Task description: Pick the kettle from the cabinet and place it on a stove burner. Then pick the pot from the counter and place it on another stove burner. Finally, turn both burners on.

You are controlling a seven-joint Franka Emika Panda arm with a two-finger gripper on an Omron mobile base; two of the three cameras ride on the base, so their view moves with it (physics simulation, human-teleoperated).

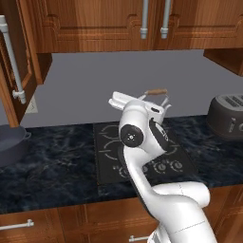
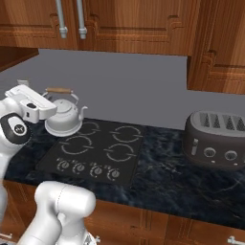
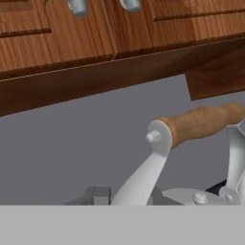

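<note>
black marble counter (image 2: 172,177), inset cooktop (image 2: 95,153) bearing kettle (image 2: 63,117), toaster (image 2: 215,139), pot (image 1: 12,142)

Glossy white arm (image 1: 142,156) — rounded, tubular links; black round joint caps; dark seams between segments.

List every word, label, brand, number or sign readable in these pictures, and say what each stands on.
None can be read.
Cooktop: white ring outlines and knob markings, no letters or numbers.
Toaster: round dials, no legible marks.
Kettle: plain.
Cabinet doors: plain wood.
</note>
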